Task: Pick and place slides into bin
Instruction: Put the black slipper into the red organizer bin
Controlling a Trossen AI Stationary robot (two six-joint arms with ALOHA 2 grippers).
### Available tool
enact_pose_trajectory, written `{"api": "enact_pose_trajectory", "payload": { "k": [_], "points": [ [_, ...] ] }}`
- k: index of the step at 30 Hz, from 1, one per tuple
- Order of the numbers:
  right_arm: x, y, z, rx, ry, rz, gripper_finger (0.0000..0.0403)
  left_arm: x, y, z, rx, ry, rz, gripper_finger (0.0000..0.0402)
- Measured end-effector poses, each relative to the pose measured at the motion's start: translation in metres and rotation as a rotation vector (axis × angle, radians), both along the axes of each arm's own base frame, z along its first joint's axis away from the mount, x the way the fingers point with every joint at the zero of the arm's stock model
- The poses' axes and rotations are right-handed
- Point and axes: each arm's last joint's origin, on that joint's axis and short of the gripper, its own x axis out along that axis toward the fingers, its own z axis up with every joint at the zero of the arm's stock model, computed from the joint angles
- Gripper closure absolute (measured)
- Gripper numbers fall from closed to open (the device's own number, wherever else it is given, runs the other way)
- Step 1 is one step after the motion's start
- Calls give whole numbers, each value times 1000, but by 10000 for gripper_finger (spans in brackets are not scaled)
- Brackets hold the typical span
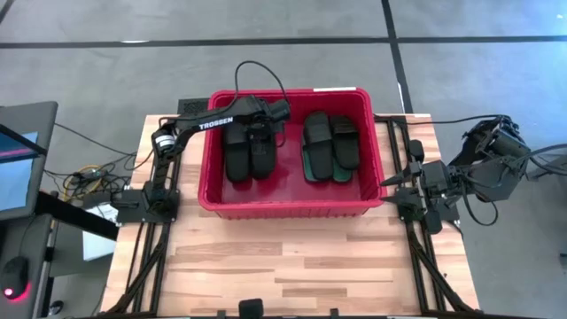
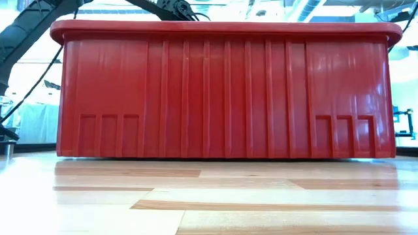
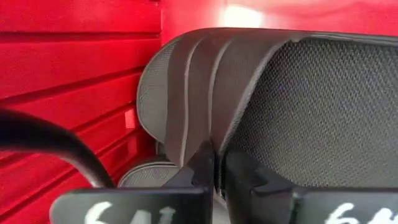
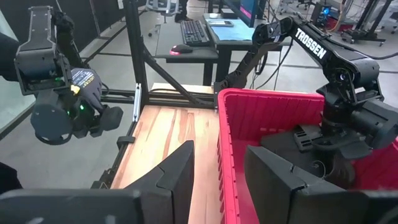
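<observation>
The red bin (image 1: 292,211) stands at the far middle of the wooden table; the low view shows only its ribbed near wall (image 2: 222,91). Inside lie black slides at the left (image 1: 239,152) and a second group at the right (image 1: 330,146), one with a teal edge. My left gripper (image 3: 217,171) reaches down into the bin's far left part (image 1: 266,124) and is shut on a black slide (image 3: 298,106). Another slide (image 3: 143,173) shows beneath it. My right gripper (image 4: 219,177) waits open, raised beside the table's right edge, with nothing between its fingers. My left gripper pinches a thin edge of the black slide (image 3: 214,146) between its two fingers, where the ribbed strap (image 3: 186,93) meets a textured surface. The fingers come steeply from above. The slide stands tilted close to the bin's left wall; whether its lower end rests on anything is hidden.
Bare wooden table top (image 1: 292,266) lies on the near side of the bin. The arms' black frames run along both table sides (image 1: 146,204) (image 1: 425,208). A cable (image 1: 257,75) loops over the bin's far rim. A desk with a keyboard (image 4: 196,31) stands beyond the table's left side.
</observation>
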Motion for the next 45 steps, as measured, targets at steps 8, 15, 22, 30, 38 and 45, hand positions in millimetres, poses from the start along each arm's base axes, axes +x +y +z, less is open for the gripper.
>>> {"api": "enact_pose_trajectory", "payload": {
  "k": [8,15,22,30,38,45],
  "points": [
    [0,0,0,-1,0,0,275,0,0,0,9,6,7,358],
    [0,0,0,0,-1,0,275,0,-2,0,22,20,-8,316],
    [0,0,0,0,-1,0,275,3,-4,3,66,44,-56,278],
    [0,0,0,1,0,0,275,4,-5,9,66,42,-67,256],
    [0,0,0,0,-1,0,275,4,-6,14,60,39,-70,255],
    [0,0,0,1,-1,0,275,2,-7,14,36,45,-61,255]
  ]
}}
